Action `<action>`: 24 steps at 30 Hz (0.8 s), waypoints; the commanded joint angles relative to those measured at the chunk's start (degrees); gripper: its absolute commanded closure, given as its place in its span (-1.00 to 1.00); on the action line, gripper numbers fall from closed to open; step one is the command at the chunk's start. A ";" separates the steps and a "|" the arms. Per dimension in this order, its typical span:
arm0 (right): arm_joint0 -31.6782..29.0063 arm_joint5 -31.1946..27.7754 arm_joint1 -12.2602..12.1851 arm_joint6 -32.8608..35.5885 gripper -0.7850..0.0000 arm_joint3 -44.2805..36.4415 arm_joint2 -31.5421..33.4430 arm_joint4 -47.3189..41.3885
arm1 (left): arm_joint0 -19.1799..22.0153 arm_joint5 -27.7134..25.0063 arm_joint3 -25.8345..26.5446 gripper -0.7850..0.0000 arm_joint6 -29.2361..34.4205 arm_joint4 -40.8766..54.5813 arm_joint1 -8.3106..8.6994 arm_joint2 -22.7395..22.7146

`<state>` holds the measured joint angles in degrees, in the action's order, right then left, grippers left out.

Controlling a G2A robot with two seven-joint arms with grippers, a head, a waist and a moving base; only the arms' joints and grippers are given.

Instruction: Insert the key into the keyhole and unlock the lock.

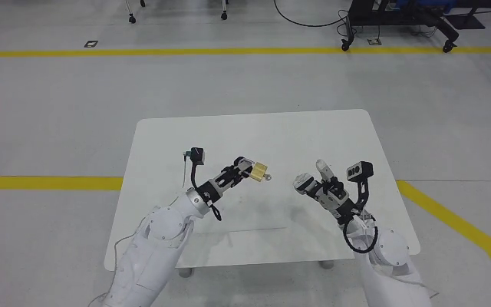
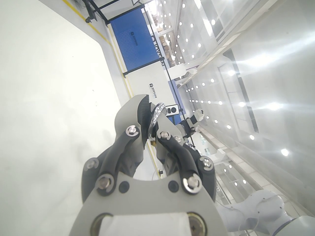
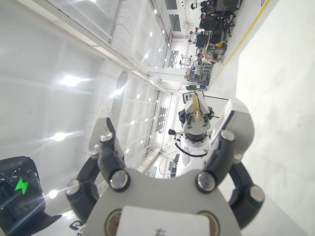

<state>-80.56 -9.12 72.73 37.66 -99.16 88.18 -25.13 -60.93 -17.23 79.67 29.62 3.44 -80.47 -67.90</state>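
Top view: the brass lock (image 1: 261, 170) hangs above the table (image 1: 322, 130), clamped in the left gripper (image 1: 250, 172) and aimed at the right gripper (image 1: 312, 176), we judge to present its keyhole. The right one gapes wide, empty. A grey bit (image 1: 268, 178) at the lock's end is the key.

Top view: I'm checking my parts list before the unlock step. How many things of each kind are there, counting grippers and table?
Lock: 1
Grippers: 2 (left gripper, right gripper)
Table: 1
Key: 1
Total: 5
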 commanded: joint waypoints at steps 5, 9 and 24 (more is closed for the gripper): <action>0.06 0.12 0.00 0.04 -1.00 0.04 -0.02 -0.06 | -0.30 1.01 0.36 1.00 -0.23 0.41 0.02 -0.14; 0.06 0.12 0.00 0.04 -1.00 0.04 -0.02 -0.06 | -0.30 1.01 0.36 1.00 -0.23 0.41 0.02 -0.14; 0.06 0.12 0.00 0.04 -1.00 0.04 -0.02 -0.06 | -3.16 7.75 1.84 1.00 1.54 -43.39 2.49 2.40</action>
<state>-80.49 -9.00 72.74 37.70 -99.12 88.16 -25.18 -64.46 -10.09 82.54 30.84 -38.03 -77.99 -66.00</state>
